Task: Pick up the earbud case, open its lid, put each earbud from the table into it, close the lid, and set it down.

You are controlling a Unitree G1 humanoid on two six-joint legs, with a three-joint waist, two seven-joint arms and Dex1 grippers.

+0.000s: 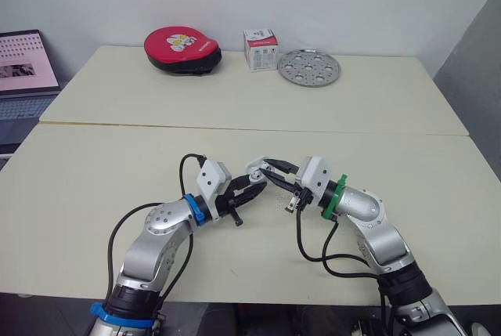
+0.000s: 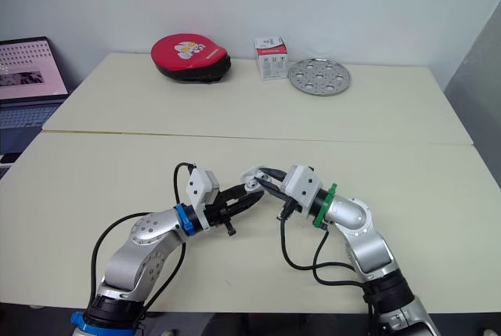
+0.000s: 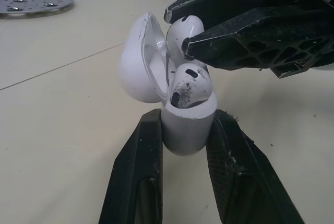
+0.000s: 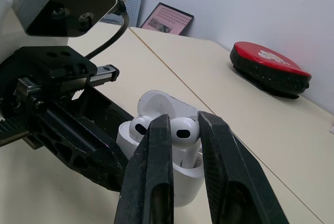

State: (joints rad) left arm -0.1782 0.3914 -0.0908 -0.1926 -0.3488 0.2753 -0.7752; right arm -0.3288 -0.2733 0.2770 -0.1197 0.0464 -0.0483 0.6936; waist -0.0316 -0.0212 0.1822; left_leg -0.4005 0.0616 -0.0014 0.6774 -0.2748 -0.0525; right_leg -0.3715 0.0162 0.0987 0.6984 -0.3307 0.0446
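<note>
Left claw (image 3: 183, 124): clamped on earbud case (image 3: 183, 136), held over worktop (image 1: 94, 164); lid (image 3: 136, 65) open, seated earbud (image 3: 190, 80) inside.
Right claw (image 4: 180, 124): pinching second earbud (image 4: 184, 130) at the case mouth.
Risk: a misaligned stem could jam, or the bud could slip and drop.

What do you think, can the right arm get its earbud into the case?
Probably yes: the left gripper holds the earbud case, lid open, and the right gripper has its earbud at the opening beside the seated earbud.
</note>
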